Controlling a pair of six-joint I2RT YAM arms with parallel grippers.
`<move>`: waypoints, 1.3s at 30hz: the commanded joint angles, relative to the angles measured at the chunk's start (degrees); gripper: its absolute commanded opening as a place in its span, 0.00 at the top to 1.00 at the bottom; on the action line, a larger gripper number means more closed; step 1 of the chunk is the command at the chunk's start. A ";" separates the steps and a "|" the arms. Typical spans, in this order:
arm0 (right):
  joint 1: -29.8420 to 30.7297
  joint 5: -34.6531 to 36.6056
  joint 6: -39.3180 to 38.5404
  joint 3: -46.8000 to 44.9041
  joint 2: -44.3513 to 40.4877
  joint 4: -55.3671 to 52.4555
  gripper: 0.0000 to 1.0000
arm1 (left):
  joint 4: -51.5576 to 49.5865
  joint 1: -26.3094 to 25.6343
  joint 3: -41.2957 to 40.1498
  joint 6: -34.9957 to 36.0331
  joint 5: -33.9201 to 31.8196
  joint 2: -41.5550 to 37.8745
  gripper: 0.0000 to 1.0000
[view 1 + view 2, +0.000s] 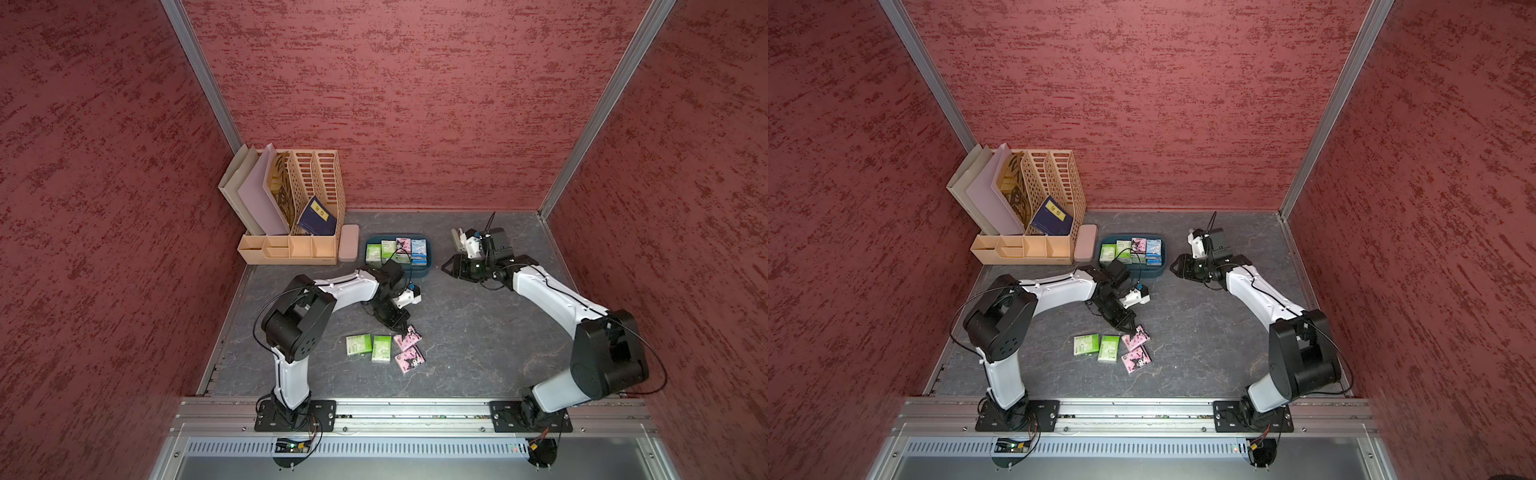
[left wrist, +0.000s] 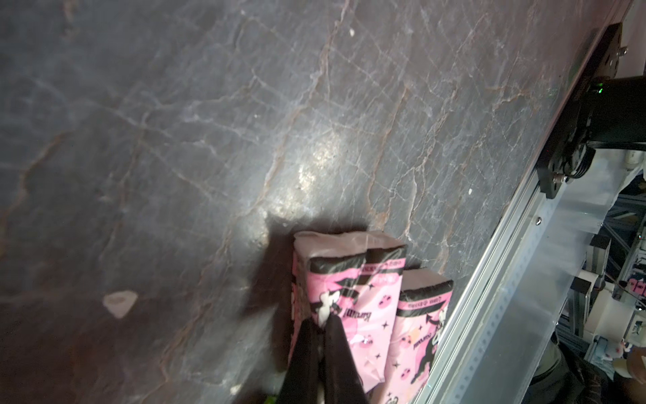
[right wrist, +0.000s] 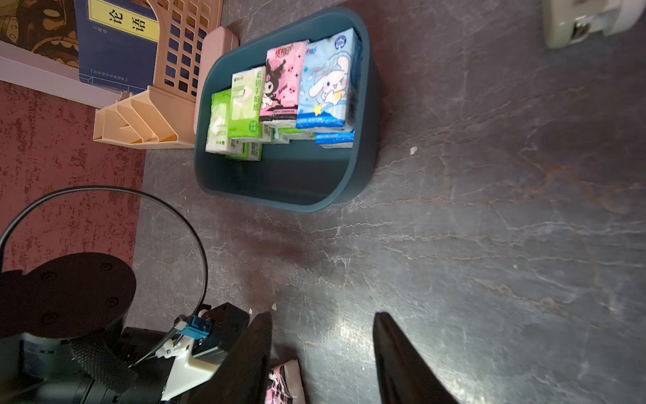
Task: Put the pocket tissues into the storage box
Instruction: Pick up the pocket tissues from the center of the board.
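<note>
Pink tissue packet (image 2: pixel 353 290), its edge pinched in closed left tool (image 2: pixel 323 322)

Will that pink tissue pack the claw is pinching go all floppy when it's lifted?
Probably soft, not stiff: the pink tissue pack looks creased where the left claw pinches it. Small and flat, so likely light and unlikely to roll.

Pocket tissues (image 1: pixel 381 348) split between table and storage box (image 1: pixel 429 258).
I see green, pink and blue packets stacked in the teal box. Four lie loose on the table: two green side by side and two pink just beside them, the farther pink packet (image 1: pixel 407 337) pinched by my left gripper (image 1: pixel 401 331).
</note>
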 commanded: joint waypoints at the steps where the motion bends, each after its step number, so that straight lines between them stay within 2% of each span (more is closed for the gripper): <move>1: -0.60 1.45 -0.29 -0.29 -1.52 -0.69 0.49 | 0.05 -0.28 0.78 0.11 -1.11 1.22 1.00; 4: -0.56 1.45 0.03 0.01 -2.00 -0.21 0.49 | 3.75 0.68 0.15 -1.86 -2.19 -1.42 1.00; 10: -0.09 -0.04 2.91 -1.48 -3.81 5.45 0.50 | 28.79 6.75 -7.42 -15.52 -1.01 -12.17 1.00; 15: 3.94 0.76 3.59 -1.30 -5.94 8.30 0.50 | 45.42 8.33 -11.74 -26.08 -7.79 -17.25 1.00; 18: 7.91 1.04 3.50 0.00 -4.71 9.04 0.50 | 53.74 8.50 -14.88 -31.70 -12.11 -19.12 1.00; 21: 10.79 0.84 4.44 1.14 -2.10 10.14 0.50 | 59.66 8.96 -17.75 -34.53 -13.34 -20.77 1.00; 30: 13.85 -0.81 7.10 3.05 3.55 14.56 0.53 | 61.38 9.78 -20.84 -34.19 -12.82 -24.36 1.00; 39: 14.41 -1.65 8.04 5.74 6.27 17.44 0.54 | 59.82 10.51 -21.63 -32.80 -12.13 -26.63 1.00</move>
